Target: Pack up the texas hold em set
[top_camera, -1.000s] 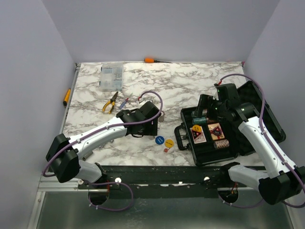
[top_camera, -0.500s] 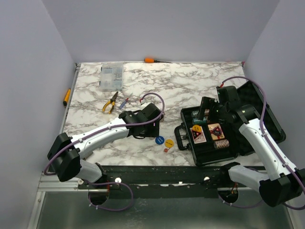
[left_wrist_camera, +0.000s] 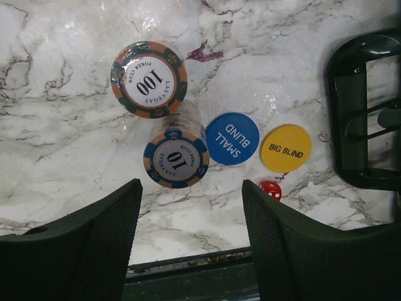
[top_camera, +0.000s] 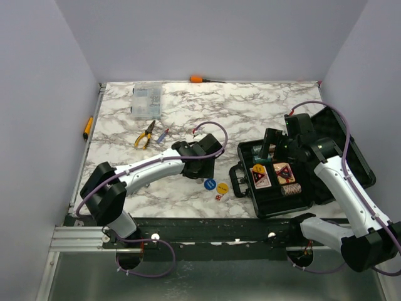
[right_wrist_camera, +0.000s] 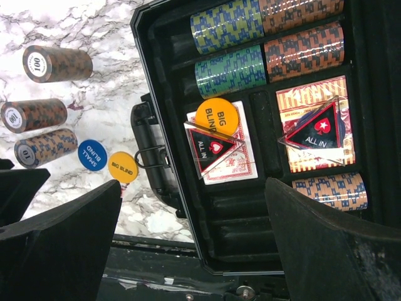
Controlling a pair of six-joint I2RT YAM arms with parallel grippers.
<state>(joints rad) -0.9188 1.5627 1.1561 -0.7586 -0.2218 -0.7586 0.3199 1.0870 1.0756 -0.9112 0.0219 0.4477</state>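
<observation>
Poker case (top_camera: 276, 199) open on marble table (top_camera: 250, 113), lilac walls (top_camera: 219, 37); left gripper (left_wrist_camera: 191, 188) and right gripper (right_wrist_camera: 193, 185) spread; red die (left_wrist_camera: 269, 188) part-hidden

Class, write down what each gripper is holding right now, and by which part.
Nothing is held. The left gripper is open near the loose chip stacks; the right gripper is open over the case.

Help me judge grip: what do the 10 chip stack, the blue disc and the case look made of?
10 chip stack: probably moulded plastic or clay composite, dull striped edge, printed centre label. Blue disc: likely thin plastic, smooth with faint sheen. Case: black rigid plastic, matte, moulded walls.
</observation>
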